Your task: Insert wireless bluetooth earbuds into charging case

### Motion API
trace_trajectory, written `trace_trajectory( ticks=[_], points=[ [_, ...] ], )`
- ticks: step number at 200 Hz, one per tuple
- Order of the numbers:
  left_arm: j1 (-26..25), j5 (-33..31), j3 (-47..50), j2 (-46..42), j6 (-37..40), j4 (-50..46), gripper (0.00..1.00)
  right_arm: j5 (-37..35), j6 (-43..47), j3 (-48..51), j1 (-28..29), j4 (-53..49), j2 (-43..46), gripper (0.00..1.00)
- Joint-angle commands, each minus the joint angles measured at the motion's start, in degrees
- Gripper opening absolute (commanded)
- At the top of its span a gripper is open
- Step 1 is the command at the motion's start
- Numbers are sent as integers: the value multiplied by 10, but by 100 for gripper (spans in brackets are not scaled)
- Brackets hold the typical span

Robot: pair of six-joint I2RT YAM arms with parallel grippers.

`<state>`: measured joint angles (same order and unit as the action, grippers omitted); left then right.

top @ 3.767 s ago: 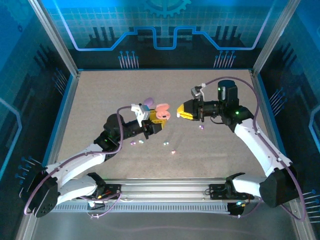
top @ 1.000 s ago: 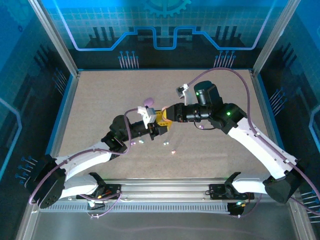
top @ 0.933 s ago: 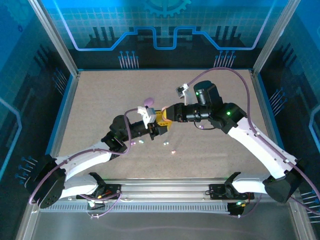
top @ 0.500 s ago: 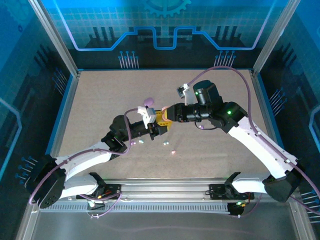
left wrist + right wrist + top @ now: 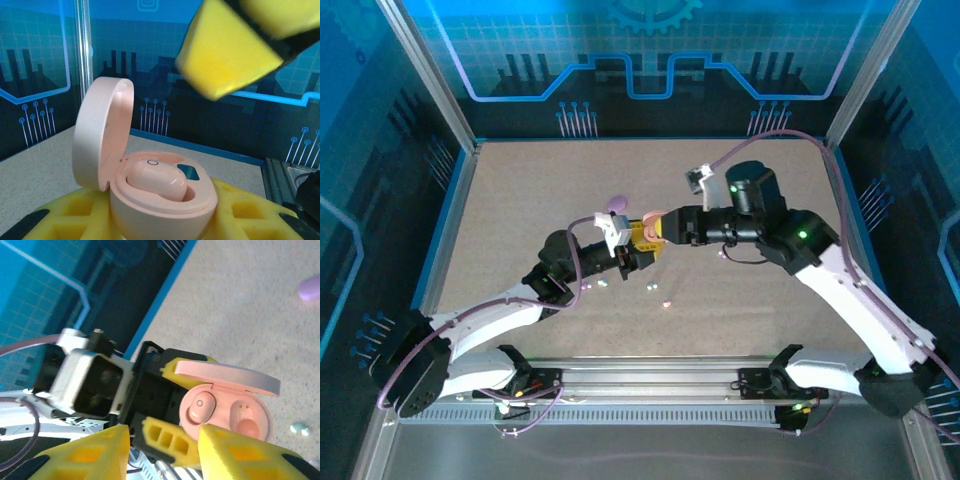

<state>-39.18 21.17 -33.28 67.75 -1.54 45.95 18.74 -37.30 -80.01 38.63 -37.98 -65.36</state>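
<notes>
Earbud (image 5: 156,181) seated in the case (image 5: 167,212) the left hand (image 5: 642,243) grips reads clearly from the wrists; right hand (image 5: 162,440) part open.

Case base: the pink charging case (image 5: 165,210) runs off the lower edge of the left wrist view. It sits sunk between the left hand (image 5: 160,222)'s yellow fingers (image 5: 65,217), which are cropped there too.
Upper right, same view: a finger (image 5: 230,50) of the right hand (image 5: 164,436), blurred and cut by the top edge.
Right socket (image 5: 245,426): almost wholly in view in the right wrist view; no bud sits in it.
Purple object (image 5: 312,287): clipped by the right edge; case or bud unclear.
Loose earbuds (image 5: 667,302): mere specks on the bench (image 5: 520,200) in the top view.
</notes>
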Motion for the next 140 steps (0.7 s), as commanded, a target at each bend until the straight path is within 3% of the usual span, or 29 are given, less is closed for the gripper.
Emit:
trace_trajectory(
  ticks=[1, 24, 46, 86, 122, 140],
  points=[
    [-3, -9, 1, -26, -5, 24, 32, -67, 28, 17, 7, 12, 62, 42],
    [-3, -13, 3, -47, -6, 10, 32, -182, 7, 54, -12, -31, 110, 40],
    [-4, -26, 9, -72, -7, -3, 32, -201, -14, 98, -54, -63, 136, 40],
    [-2, -55, 17, -113, 6, -39, 32, -132, -59, 200, -111, -76, 120, 40],
    [-3, -59, 16, -134, 9, -57, 32, -26, -79, 283, -107, -25, 33, 39],
    [-3, -62, 14, -140, 9, -60, 32, -27, -65, 292, -81, -18, -25, 39]
  ],
)
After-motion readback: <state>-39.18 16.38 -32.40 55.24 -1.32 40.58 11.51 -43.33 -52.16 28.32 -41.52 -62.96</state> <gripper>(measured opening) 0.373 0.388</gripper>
